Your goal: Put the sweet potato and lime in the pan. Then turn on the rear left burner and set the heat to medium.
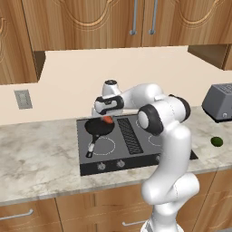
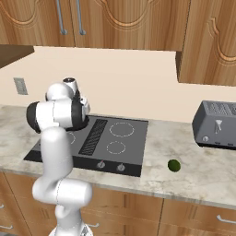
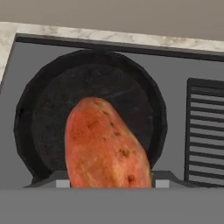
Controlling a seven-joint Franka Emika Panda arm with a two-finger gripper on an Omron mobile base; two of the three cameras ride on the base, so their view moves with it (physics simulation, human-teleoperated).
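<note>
Because your tool is clamped on the sweet potato right above the pan, release drops it inside.

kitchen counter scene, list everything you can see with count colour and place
sweet potato: one, orange-red, held in the hand above the pan
pan: one, black, rear left burner of the cooktop
lime: one, dark green, on the counter right of the cooktop
cooktop: one, dark grey, set in the counter, knobs along its front
toaster: one, grey, far right of the counter
counter: one, pale marble
wall outlet: one, grey, left wall
cabinets: wooden, above and below
hand: one, shut on the sweet potato, over the pan
</note>
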